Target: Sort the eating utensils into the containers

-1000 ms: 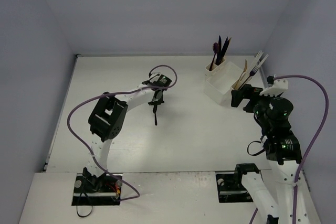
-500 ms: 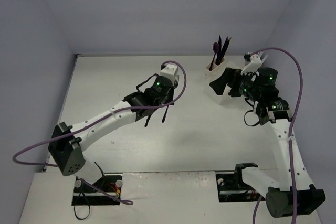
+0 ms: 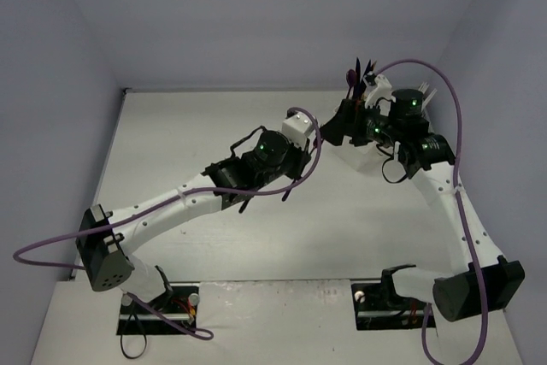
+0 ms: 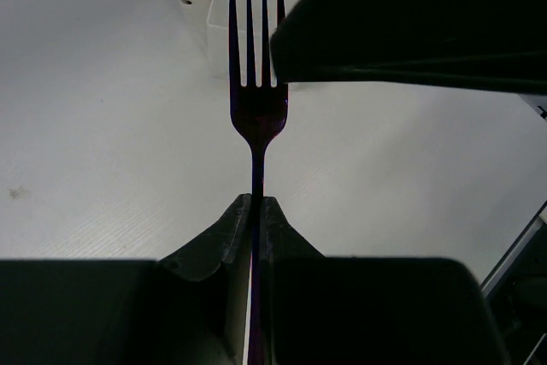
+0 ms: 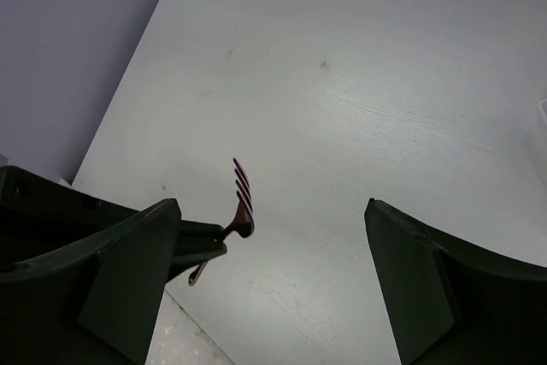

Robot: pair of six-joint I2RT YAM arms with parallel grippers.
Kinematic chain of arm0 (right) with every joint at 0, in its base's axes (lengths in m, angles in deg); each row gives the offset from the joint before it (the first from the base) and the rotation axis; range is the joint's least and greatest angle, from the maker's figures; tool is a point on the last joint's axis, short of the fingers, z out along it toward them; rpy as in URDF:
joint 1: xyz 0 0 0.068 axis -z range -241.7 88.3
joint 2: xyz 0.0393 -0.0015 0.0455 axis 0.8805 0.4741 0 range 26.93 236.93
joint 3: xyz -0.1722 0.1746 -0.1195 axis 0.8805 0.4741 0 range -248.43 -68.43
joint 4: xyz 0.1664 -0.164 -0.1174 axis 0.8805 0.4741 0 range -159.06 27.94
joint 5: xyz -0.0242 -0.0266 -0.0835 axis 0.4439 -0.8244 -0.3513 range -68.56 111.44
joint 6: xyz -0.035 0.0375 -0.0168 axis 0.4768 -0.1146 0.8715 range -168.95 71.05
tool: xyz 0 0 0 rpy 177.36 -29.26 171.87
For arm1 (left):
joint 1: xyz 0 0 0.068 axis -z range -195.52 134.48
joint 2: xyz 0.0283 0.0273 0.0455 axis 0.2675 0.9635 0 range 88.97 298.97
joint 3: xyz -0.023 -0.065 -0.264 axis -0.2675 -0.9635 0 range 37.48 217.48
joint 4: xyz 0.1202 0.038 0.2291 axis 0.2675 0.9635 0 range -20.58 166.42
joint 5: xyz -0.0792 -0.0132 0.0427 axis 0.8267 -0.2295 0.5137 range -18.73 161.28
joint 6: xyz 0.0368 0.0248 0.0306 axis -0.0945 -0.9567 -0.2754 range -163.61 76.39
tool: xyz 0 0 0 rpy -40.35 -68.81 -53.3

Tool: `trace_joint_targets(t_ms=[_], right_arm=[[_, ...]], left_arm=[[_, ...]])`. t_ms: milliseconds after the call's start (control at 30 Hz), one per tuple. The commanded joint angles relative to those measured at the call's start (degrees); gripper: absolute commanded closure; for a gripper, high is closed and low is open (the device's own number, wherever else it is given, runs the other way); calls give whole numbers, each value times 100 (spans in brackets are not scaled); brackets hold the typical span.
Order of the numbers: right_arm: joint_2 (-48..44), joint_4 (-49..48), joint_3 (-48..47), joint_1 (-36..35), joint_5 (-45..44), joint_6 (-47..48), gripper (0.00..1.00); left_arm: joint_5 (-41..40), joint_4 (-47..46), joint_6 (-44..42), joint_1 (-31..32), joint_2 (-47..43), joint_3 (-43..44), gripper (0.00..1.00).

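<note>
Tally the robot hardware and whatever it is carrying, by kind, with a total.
Arms: 2, left arm and right arm.
Grippers: 2, left gripper shut on the fork, right gripper open and empty.
Purple cables: 2, left cable and right cable.
Utensils carried: 1, the dark fork.
Total: 7.

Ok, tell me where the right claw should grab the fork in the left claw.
I'd grip the bare neck of the fork, just below the tines, coming in from the tine end. The left claw is shut on the handle, so that slim stem and the head stick out free; the right claw stands open.
</note>
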Motion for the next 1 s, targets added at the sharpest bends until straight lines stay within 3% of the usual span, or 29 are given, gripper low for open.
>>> trace_joint_targets(t_ms=[0,167,300,367,500,633,733,833,967], right_arm=[[116,-376,-288,-48,192,-28,20],[204,-395,-266,-100,230,-8,37],[203,-386,-228,-112,246,23,60],[194,-386,-216,-109,238,49,78],[178,-379,-216,-111,148,132,98],[136,-378,-224,-109,-132,248,100],[70,-369,-247,-105,-501,402,100],[-34,-369,-299,-83,-1072,675,100],[-213,-369,-436,17,-2139,1034,100]], left_arm=[[143,-501,-199,100,-23,545,100],[190,-450,-228,104,77,740,100],[229,-428,-263,107,164,856,100],[238,-417,-287,113,219,889,100],[245,-373,-310,113,300,919,100],[200,-209,-295,104,374,936,98],[-93,-121,-238,82,365,853,81],[-332,110,-130,4,299,705,49],[-608,554,127,-272,85,423,22]])
